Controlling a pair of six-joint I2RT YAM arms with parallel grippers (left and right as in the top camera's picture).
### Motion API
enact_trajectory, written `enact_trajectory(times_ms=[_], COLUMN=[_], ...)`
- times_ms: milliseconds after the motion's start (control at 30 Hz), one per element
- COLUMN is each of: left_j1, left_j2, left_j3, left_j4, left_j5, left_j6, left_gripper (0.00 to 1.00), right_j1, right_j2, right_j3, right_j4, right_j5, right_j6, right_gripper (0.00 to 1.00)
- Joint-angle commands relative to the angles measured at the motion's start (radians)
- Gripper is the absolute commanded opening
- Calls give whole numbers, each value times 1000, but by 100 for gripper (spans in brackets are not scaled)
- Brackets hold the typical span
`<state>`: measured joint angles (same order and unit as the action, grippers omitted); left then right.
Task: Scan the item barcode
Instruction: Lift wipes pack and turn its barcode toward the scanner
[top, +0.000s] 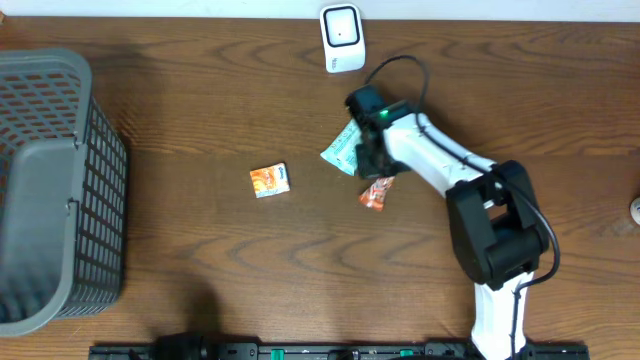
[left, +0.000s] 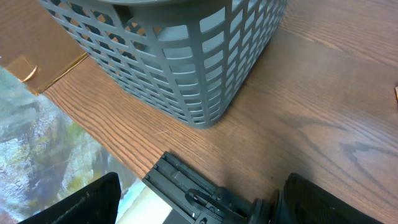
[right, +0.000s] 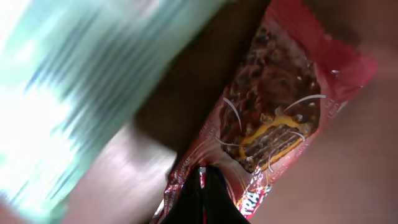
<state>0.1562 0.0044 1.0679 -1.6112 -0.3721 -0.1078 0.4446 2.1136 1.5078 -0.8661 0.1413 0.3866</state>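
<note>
The item is a red chocolate snack wrapper (right: 273, 118), seen in the overhead view (top: 377, 193) just right of the table's middle. My right gripper (right: 202, 186) is shut on the wrapper's near edge, its two dark fingers pinched together on the foil. From above, that gripper (top: 374, 176) sits directly over the wrapper. The white barcode scanner (top: 342, 38) stands at the table's far edge, well beyond the wrapper. My left gripper (left: 205, 208) is open with nothing between its fingers, raised well over the table's front left corner.
A pale green packet (top: 343, 148) lies touching the right gripper's left side and blurs past in the right wrist view (right: 74, 93). A small orange box (top: 270, 180) lies further left. A grey slatted basket (top: 60, 190) fills the left end (left: 186, 62).
</note>
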Motion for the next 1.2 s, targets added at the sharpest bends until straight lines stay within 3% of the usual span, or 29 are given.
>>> enact_trajectory(times_ms=[0, 133, 233, 300, 400, 467, 567, 667, 833, 1167], left_j1=[3, 3, 3, 3, 3, 3, 3, 3, 3, 3], left_j2=[0, 0, 0, 0, 0, 0, 0, 0, 0, 0], left_j3=[1, 1, 1, 1, 1, 1, 1, 1, 1, 1], left_j4=[-78, -78, -78, -78, -78, -78, -78, -78, -78, -78], left_j5=[-9, -9, -9, -9, -9, -9, -9, -9, -9, -9], left_j6=[1, 1, 1, 1, 1, 1, 1, 1, 1, 1], left_gripper=[84, 84, 84, 84, 84, 84, 84, 84, 84, 84], right_j1=[-51, -65, -59, -49, -20, 16, 44, 49, 35, 7], right_j2=[15, 11, -6, -26, -61, -73, -59, -26, 6, 63], right_j3=[-24, -17, 13, 40, 84, 105, 105, 105, 104, 104], right_j4=[12, 12, -11, -27, -30, 32, 115, 165, 80, 89], right_j5=[63, -16, -92, -113, -118, -128, -89, -86, -68, -11], right_j6=[28, -6, -32, -32, -32, -32, -31, -10, 105, 69], right_gripper=[1, 1, 18, 22, 18, 9, 3, 4, 1, 1])
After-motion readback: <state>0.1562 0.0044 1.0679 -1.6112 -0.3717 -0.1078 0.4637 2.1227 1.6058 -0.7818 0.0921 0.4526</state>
